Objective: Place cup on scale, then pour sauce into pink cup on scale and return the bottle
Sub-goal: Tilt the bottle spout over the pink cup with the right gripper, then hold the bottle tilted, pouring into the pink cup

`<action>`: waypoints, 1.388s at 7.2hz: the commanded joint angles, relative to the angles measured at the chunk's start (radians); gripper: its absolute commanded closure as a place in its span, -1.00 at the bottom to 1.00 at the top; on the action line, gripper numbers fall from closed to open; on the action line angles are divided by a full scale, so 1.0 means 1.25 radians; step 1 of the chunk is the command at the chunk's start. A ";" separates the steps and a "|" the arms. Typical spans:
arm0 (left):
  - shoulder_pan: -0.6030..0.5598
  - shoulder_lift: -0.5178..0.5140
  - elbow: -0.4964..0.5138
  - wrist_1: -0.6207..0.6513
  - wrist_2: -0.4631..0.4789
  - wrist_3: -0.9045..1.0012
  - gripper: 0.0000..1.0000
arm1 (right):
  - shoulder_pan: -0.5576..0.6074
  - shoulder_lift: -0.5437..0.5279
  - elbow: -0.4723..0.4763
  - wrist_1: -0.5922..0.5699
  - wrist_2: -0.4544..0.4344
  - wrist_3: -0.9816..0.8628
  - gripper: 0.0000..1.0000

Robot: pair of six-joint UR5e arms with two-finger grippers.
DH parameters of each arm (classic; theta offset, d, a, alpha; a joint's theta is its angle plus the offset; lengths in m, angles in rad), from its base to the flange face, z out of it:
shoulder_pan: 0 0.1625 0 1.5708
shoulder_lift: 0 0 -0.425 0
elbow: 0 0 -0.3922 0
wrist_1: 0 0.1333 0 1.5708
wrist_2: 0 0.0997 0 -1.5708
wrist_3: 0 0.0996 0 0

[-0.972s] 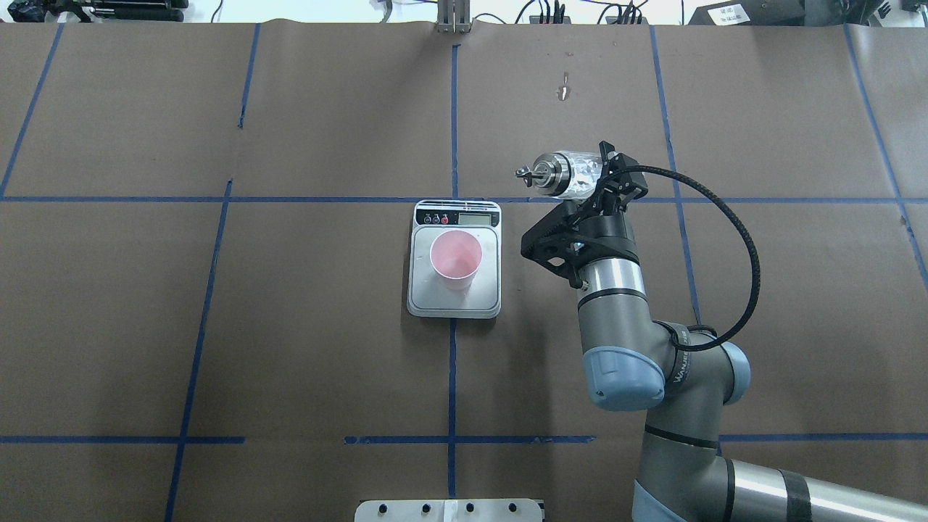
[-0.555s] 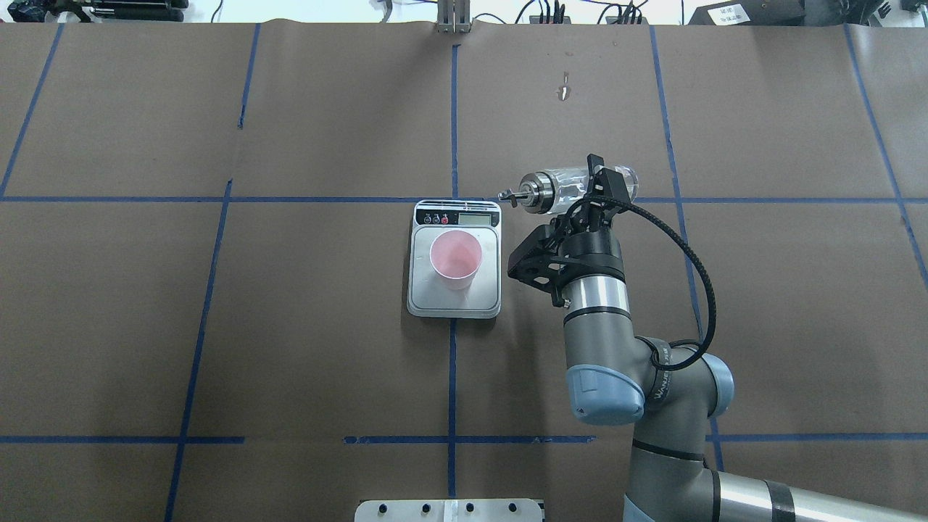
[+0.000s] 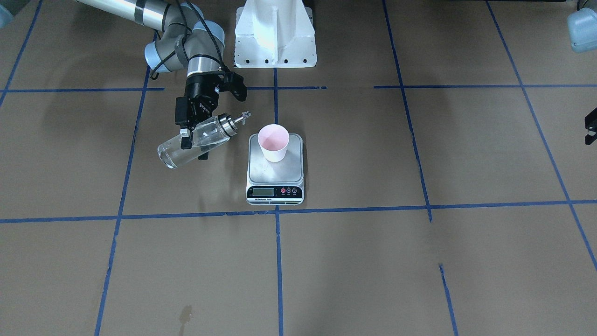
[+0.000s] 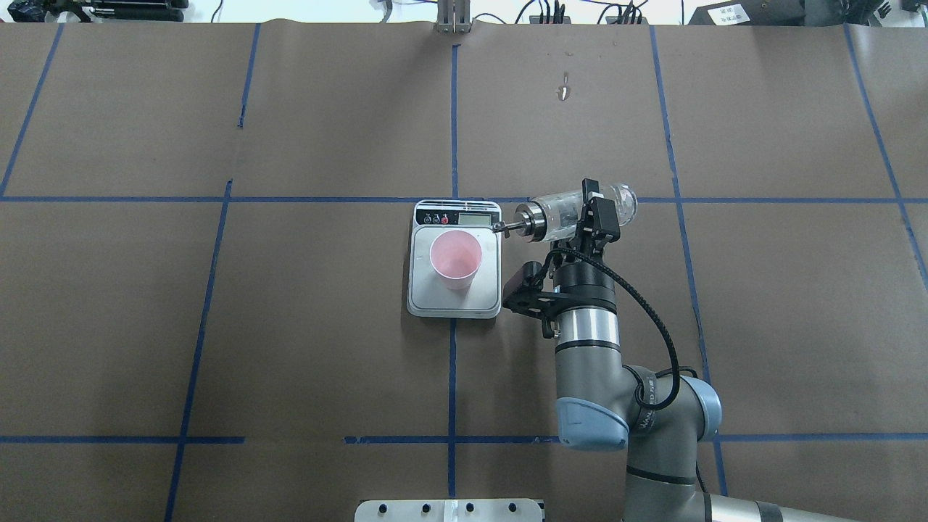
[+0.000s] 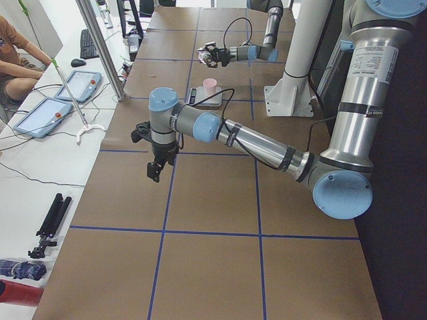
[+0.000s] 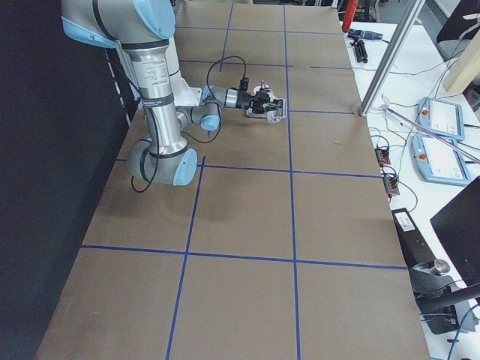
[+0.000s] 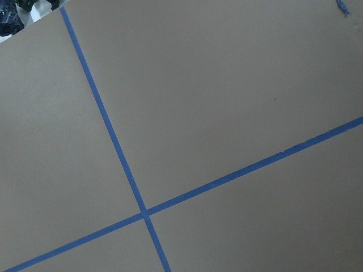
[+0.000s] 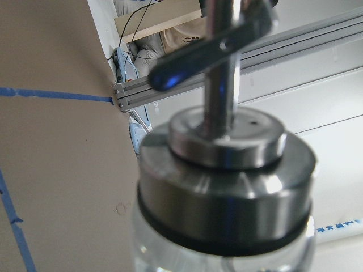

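Beside the scale, my right gripper clamps the bottle tilted, its spout aimed toward the cup for pouring.

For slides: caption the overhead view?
Right end effector holds a tipped glass bottle, spout near the scale bearing a pink cup.

Brown kraft-paper counter, gridded with blue tape lines; light even, shadows soft.
Small wet spot on the paper toward the far edge. Long white side bench just beyond that edge, carrying two blue-cased tablets, a black keyboard and a folded black tripod. Slanted silver aluminium frame post stands where counter meets bench. Cables cluttered along the counter's far edge.
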 commanded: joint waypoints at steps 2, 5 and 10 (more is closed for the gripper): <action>-0.002 0.001 0.001 0.000 0.000 0.000 -1.00 | -0.008 0.005 -0.030 -0.001 -0.032 -0.028 1.00; -0.002 0.001 0.012 -0.001 0.000 0.000 -1.00 | -0.008 0.054 -0.069 -0.002 -0.047 -0.078 1.00; -0.012 0.001 0.045 -0.043 0.000 0.000 -1.00 | -0.007 0.066 -0.070 -0.036 -0.084 -0.195 1.00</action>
